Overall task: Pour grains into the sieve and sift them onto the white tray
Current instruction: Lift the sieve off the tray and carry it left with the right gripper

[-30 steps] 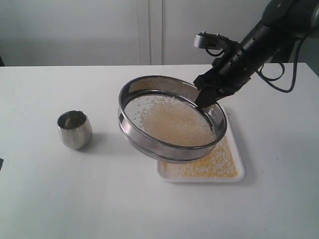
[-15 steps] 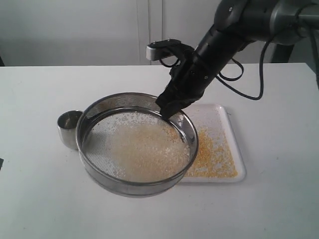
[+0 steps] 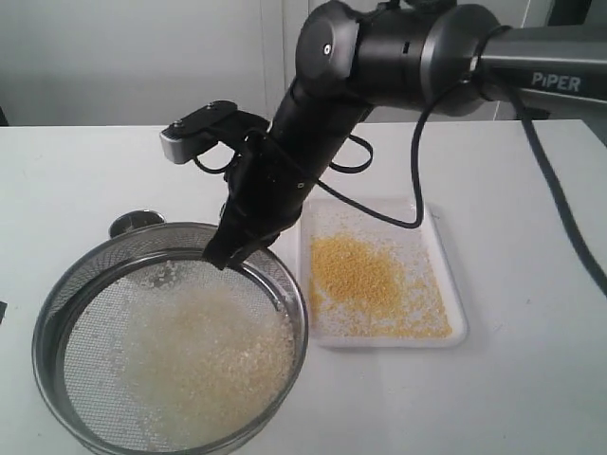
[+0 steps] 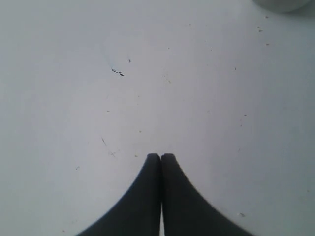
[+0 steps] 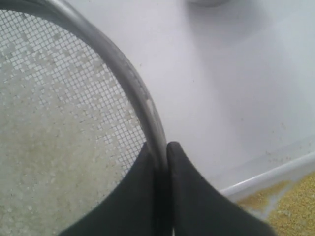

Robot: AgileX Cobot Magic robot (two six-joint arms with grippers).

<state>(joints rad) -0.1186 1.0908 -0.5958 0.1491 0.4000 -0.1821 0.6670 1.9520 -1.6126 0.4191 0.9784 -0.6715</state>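
Note:
The sieve (image 3: 296,313) hangs over the table at the front left, off to the left of the white tray (image 3: 389,341). My right gripper (image 3: 228,254) is shut on the sieve's far right rim (image 5: 123,73), one finger inside and one outside. Pale whitish grains (image 3: 204,360) lie on the mesh. A heap of yellow grains (image 3: 360,270) lies on the tray, and its edge shows in the right wrist view (image 5: 295,206). My left gripper (image 4: 160,157) is shut with nothing in it, over bare table; it does not show in the exterior view.
A small steel cup (image 3: 133,223) stands behind the sieve's far rim, mostly hidden by it. The right arm (image 3: 379,57) and its cable reach across the tray's far left corner. The tray's rim (image 5: 266,177) lies close to the gripper.
The right gripper has carried the sieve left and toward the front, off the tray. The tray and its yellow grains now lie uncovered, and the cup is mostly hidden behind the sieve.

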